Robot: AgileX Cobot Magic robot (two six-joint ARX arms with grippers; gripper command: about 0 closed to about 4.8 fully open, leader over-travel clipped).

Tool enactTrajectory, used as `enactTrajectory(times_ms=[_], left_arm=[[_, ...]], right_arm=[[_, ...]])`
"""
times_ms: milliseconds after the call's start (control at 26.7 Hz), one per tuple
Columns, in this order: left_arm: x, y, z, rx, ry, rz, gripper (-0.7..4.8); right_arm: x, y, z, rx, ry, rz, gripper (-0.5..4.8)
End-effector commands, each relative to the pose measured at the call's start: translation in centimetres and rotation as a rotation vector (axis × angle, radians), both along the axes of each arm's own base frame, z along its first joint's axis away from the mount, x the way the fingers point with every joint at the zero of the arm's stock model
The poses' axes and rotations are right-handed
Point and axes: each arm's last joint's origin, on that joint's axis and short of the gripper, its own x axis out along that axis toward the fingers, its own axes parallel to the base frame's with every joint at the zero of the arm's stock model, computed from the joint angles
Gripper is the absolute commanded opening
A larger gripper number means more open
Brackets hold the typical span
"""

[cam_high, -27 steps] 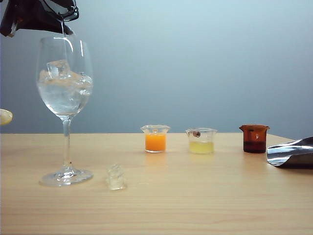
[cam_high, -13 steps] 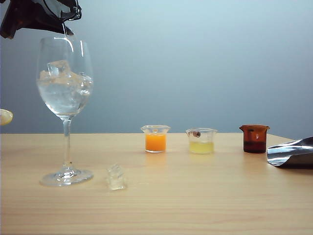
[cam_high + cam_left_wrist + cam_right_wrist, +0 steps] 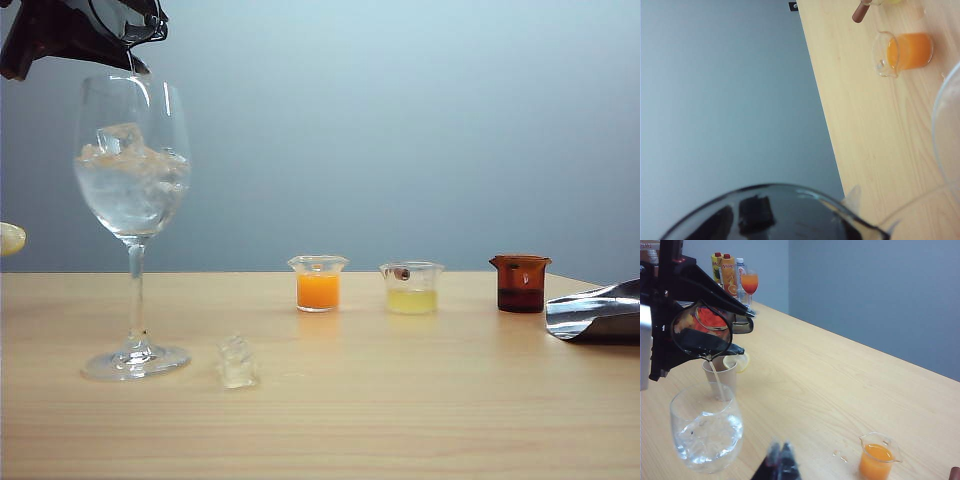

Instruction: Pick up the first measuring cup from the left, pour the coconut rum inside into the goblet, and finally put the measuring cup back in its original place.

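Upper left of the exterior view: the left gripper (image 3: 95, 30) is raised above the goblet (image 3: 133, 200), fingers clamped on the smoky grey measuring cup (image 3: 702, 332), tipped spout-down. A thin stream of coconut rum (image 3: 716, 380) falls into the goblet's iced bowl. Out of the exterior view: the right gripper (image 3: 780, 462) is held high above the table (image 3: 400, 400), fingertips pressed together, holding nothing.
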Motion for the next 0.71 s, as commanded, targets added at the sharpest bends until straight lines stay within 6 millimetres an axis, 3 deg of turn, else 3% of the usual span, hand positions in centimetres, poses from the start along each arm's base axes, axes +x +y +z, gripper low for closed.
enactTrajectory(times_ms=[37, 374, 710], left_arm=[[-0.07, 0.00, 0.37, -0.003, -0.023, -0.002, 1.78], [-0.08, 0.01, 0.29, -0.057, 0.025, 0.015, 1.78], [0.05, 0.07, 0.41, -0.431, 0.270, 0.141, 1.78]], right_arm=[[-0.03, 0.01, 0.43, 0.015, -0.019, 0.004, -0.09], [0.05, 0.09, 0.32, 0.010, -0.015, 0.004, -0.09], [0.05, 0.08, 0.36, 0.013, -0.017, 0.003, -0.09]])
